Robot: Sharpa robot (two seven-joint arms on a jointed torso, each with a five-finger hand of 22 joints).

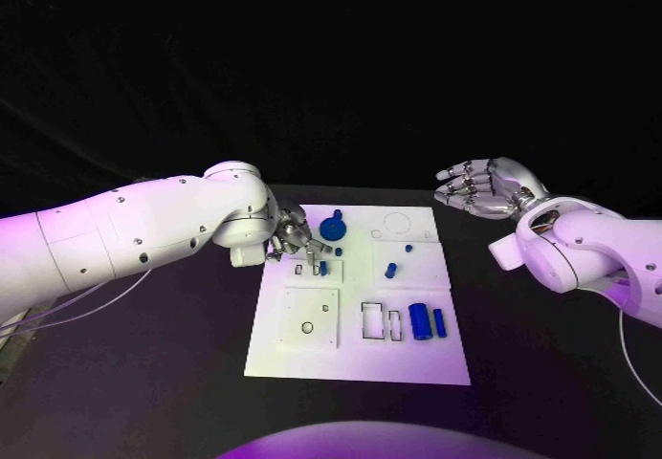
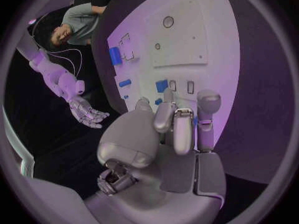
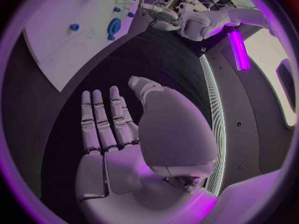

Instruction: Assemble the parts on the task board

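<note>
Over the black table (image 1: pixel 165 382), left hand (image 1: pixel 290 235) curls onto the task board (image 1: pixel 359 359).

No readable text, no labels, no brands, no numbers — task board (image 1: pixel 356 356) marked with outlines

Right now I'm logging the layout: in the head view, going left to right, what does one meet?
Left hand → blue round part → small blue part → blue cylinder → narrow blue part → right hand.
</note>
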